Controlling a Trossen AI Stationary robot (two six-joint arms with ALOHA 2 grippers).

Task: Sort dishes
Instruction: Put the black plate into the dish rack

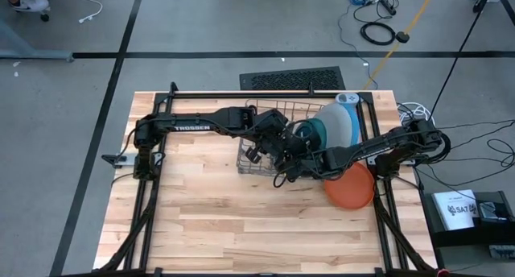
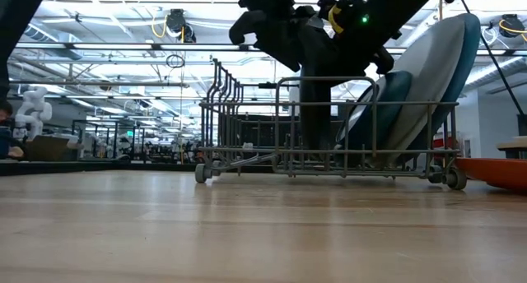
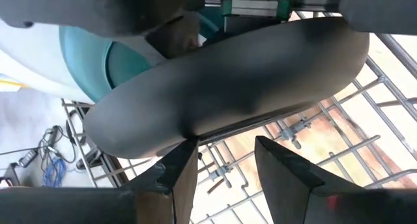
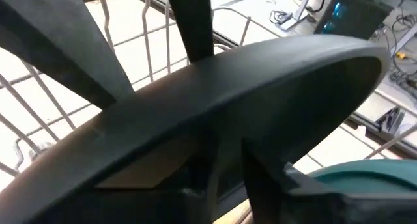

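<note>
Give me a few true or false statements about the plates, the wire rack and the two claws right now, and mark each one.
1. The round orange plate stands in the wire dish rack. False: it lies on the wooden table beside the rack.
2. Both claws meet at the round black plate over the rack. True.
3. A teal plate stands in the rack. True.
4. The left claw is far from the rack. False: it is at the black plate's edge above the wires.

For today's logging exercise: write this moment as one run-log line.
stage: racking black plate | both grippers at plate over wire rack | teal plate racked | orange plate on table
</note>
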